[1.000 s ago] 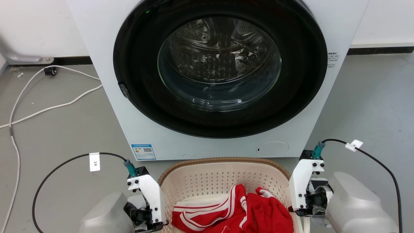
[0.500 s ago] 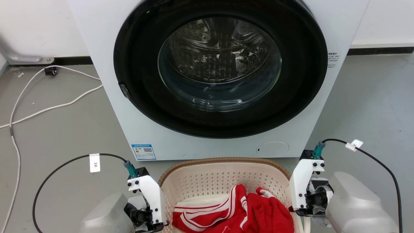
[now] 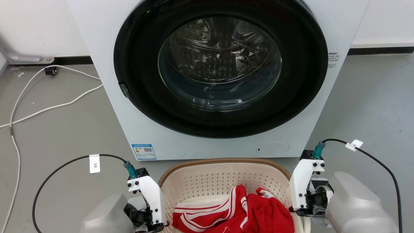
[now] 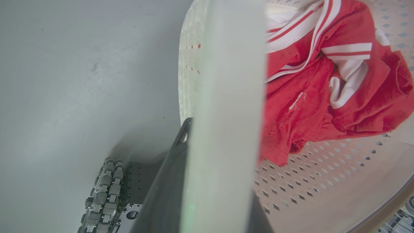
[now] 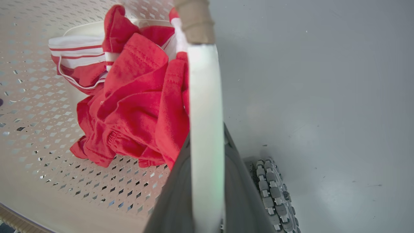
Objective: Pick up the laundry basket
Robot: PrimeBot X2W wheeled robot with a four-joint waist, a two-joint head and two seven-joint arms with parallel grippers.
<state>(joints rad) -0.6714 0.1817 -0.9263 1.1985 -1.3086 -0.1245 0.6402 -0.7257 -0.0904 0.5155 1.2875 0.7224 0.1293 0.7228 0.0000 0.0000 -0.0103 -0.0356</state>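
Head view: the laundry basket sits on the floor by the washing machine. Its long side runs left to right, with the left end effector and right end effector at its two ends, equally near.

Left wrist view: the two fingers pinch the left handle.

Right wrist view: the right handle is pinched the same way, with red clothes inside the basket.

perforated matt plastic laundry basket, red cloth

A grey floor (smooth, faintly scuffed) is seen. A white washing machine is stood on it, and a white cable is trailed across it at the left. The laundry basket is set just before the machine; its contact with the floor cannot be told.
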